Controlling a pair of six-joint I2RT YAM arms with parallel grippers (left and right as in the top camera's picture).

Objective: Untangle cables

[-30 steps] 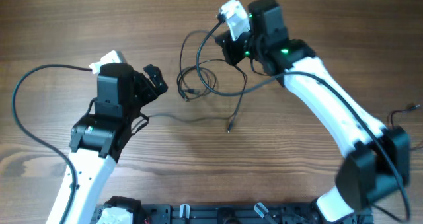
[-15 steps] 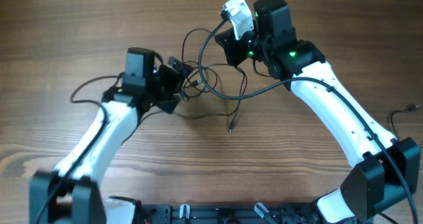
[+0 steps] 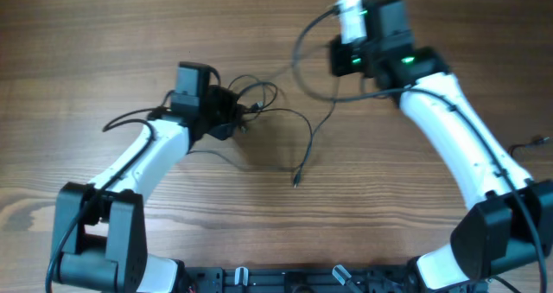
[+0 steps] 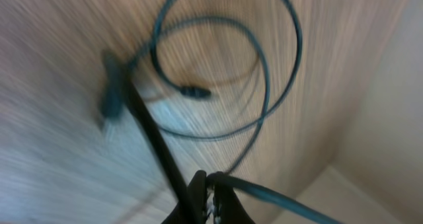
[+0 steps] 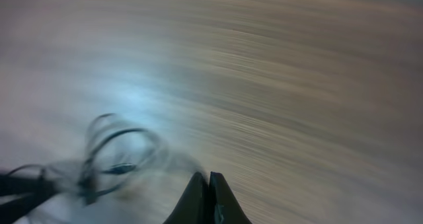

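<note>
Across the whole overhead view, a wooden table (image 3: 104,25), grain running side to side. On it, two white arms: the left arm (image 3: 147,159) from the near left edge up to mid-table, the right arm (image 3: 454,133) from the near right corner up toward the far edge. At the end of the first, the left gripper (image 3: 233,116), clamped down; shows its fingertips (image 4: 195,197) in the wrist view pressed together on a strand of the cables (image 3: 263,92), one length leaving to the right of the pinch. At the end of the second, the right gripper (image 3: 335,58), well apart from the tangle, fingertips (image 5: 198,197) touching; seems to grip a strand of cable, though hard to say through heavy blur. Just past the left tips, the cables in loose overlapping loops flat on the wood. Inside the loops, one small plug tip (image 4: 195,92); at the end of a lone strand trailing toward the near edge, another plug tip (image 3: 296,181).
</note>
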